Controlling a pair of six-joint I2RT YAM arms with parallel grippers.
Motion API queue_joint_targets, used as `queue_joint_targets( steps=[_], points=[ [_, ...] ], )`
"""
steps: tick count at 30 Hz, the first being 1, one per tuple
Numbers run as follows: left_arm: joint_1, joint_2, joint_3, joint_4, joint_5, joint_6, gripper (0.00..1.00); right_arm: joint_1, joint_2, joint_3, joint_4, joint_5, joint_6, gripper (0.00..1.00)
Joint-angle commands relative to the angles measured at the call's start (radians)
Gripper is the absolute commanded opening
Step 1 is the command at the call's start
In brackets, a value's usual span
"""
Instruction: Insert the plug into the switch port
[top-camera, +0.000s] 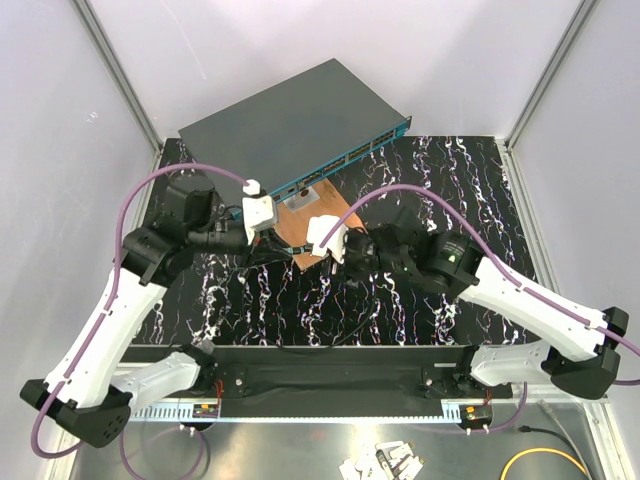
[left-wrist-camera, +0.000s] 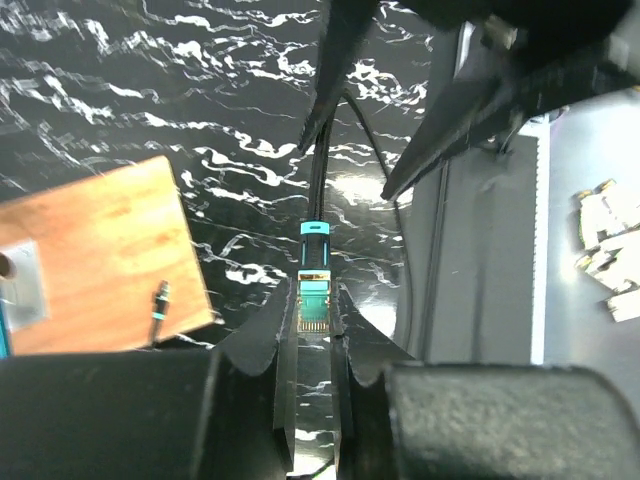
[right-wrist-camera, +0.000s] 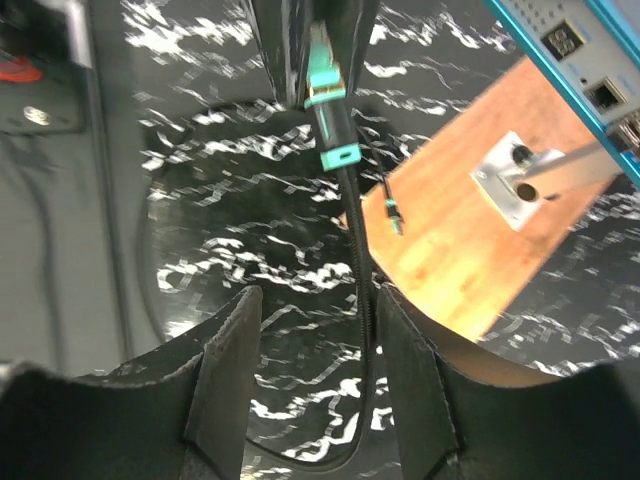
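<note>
Where we locate the plug (left-wrist-camera: 313, 305): clamped in left gripper (left-wrist-camera: 313, 322), over tabletop (top-camera: 450, 180), left of centre.
Right gripper (right-wrist-camera: 315, 300): jaws apart, black cable (right-wrist-camera: 352, 215) running between them.
Switch port (right-wrist-camera: 606, 95): teal front of switch (top-camera: 290, 125), tabletop far edge.
Stand base: wooden board (top-camera: 292, 226) lying below that front.

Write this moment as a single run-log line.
left end effector: shut on plug | right end effector: open, astride cable | port: plug not yet in
</note>
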Motion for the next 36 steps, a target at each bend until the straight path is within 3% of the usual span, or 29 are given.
queue_joint_targets(
  steps=[1, 9, 19, 20, 21, 23, 24, 25, 28, 29, 32, 33, 36],
  points=[
    [-0.019, -0.025, -0.009, 0.027, 0.025, 0.168, 0.0, -0.016, -0.008, 0.079, -0.026, -0.12, 0.08, 0.56],
    [-0.08, -0.015, 0.013, -0.065, 0.004, 0.353, 0.0, -0.016, 0.048, 0.135, -0.046, -0.229, 0.094, 0.54],
    [-0.113, -0.018, 0.013, -0.073, 0.001, 0.374, 0.0, -0.014, 0.107, 0.152, -0.038, -0.231, 0.037, 0.44],
    [-0.113, -0.018, 0.011, -0.073, 0.001, 0.372, 0.0, -0.016, 0.108, 0.151, -0.035, -0.229, 0.039, 0.42],
    [-0.113, -0.021, 0.011, -0.071, -0.001, 0.369, 0.0, -0.014, 0.108, 0.149, -0.029, -0.226, 0.039, 0.3],
    [-0.114, -0.022, 0.005, -0.068, 0.001, 0.37, 0.0, -0.016, 0.107, 0.145, -0.024, -0.223, 0.044, 0.18],
    [-0.114, -0.027, 0.001, -0.063, 0.001, 0.36, 0.0, -0.014, 0.107, 0.143, -0.02, -0.221, 0.048, 0.0],
    [-0.114, -0.03, -0.007, -0.057, -0.005, 0.348, 0.0, -0.016, 0.104, 0.14, -0.015, -0.214, 0.063, 0.0],
    [-0.113, -0.047, -0.033, -0.002, -0.037, 0.242, 0.21, -0.014, 0.096, 0.126, 0.009, -0.163, 0.115, 0.0],
    [-0.113, -0.051, -0.036, 0.037, -0.051, 0.161, 0.34, -0.014, 0.098, 0.12, 0.035, -0.137, 0.135, 0.0],
    [-0.082, -0.085, -0.05, 0.128, -0.094, -0.018, 0.56, -0.037, 0.101, 0.093, 0.077, -0.039, 0.209, 0.0],
    [-0.038, -0.094, -0.055, 0.162, -0.097, -0.075, 0.68, -0.043, 0.104, 0.09, 0.084, -0.019, 0.229, 0.0],
    [0.097, -0.124, -0.067, 0.3, -0.041, -0.324, 0.8, -0.082, 0.147, 0.129, 0.089, 0.07, 0.321, 0.0]
  ],
)
